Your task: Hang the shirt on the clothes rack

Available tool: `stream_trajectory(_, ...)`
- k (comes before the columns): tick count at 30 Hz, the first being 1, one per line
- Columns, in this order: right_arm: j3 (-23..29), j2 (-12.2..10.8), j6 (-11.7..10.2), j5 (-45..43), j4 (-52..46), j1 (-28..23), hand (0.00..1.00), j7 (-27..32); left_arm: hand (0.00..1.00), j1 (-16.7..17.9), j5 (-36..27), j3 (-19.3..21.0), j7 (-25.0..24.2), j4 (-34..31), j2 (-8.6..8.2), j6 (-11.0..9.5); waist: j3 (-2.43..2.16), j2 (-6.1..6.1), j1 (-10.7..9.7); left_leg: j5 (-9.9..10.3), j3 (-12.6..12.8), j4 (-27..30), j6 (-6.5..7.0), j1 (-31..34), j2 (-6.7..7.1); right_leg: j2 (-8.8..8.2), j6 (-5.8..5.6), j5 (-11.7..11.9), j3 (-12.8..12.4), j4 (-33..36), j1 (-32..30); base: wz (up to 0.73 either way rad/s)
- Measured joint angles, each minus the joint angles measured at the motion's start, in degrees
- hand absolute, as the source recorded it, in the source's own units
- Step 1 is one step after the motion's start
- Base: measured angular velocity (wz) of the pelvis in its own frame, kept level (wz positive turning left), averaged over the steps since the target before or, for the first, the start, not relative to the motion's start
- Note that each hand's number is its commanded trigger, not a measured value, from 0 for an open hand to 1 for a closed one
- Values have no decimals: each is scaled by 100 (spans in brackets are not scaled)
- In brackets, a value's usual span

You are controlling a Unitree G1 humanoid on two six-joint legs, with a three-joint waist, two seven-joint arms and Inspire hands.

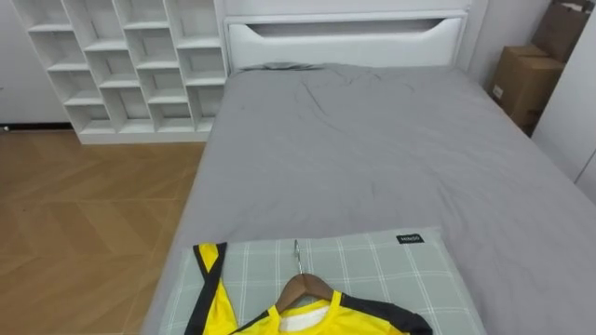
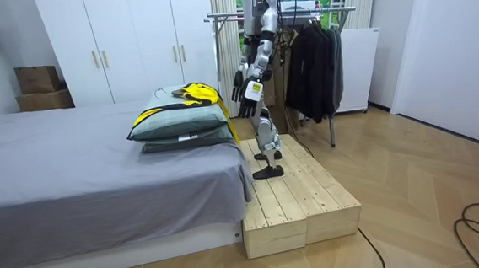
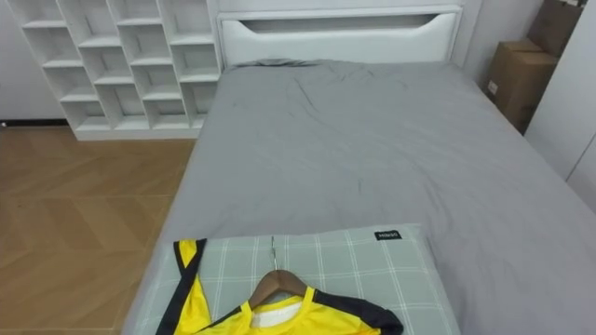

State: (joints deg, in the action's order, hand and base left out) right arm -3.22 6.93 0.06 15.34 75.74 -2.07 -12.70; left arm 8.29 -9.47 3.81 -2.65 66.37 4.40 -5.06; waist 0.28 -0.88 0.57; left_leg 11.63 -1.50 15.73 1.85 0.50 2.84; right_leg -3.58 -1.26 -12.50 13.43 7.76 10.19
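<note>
At the left eye view's lower edge, we saw the yellow jersey (image 1: 312, 319) on its wooden hanger (image 1: 300, 287), lying on a checked pillow (image 1: 391, 270) on the bed (image 1: 372, 149). We judged it light and limp, best taken by the stiff hanger's neck. Upper middle in the room view, our left hand (image 2: 241, 83) hung with loose fingers, empty.

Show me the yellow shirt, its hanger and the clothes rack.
yellow shirt (image 1: 223, 312), left eye view, on its yellow shoulder
hanger (image 1: 299, 284), left eye view, on its wooden neck
clothes rack (image 2: 225, 18), room view, on its top bar
</note>
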Motion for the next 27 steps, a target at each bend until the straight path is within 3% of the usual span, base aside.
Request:
stream_trajectory(13, 13, -64, 50, 117, 55, -34, 0, 213, 0, 68, -443, 103, 198, 6, -49, -19, 3, -99, 0, 0, 3, -4, 1, -7, 2, -8, 0, 0, 10, -4, 1, 1)
stream_trajectory(22, 11, -54, 46, 187, 47, -41, 0, 208, 0, 134, -592, 106, 221, -112, -69, -22, -28, -46, 7, 0, -19, 6, 0, 1, 7, -5, -3, -2, 35, -3, 10, 0)
stream_trajectory(27, 46, -42, 45, 236, 35, -76, 0, 208, 0, 145, -551, 289, 530, -148, -58, -24, -2, -19, 15, 1, -30, 13, 0, -1, 6, -7, -3, -3, 51, 0, -9, 0)
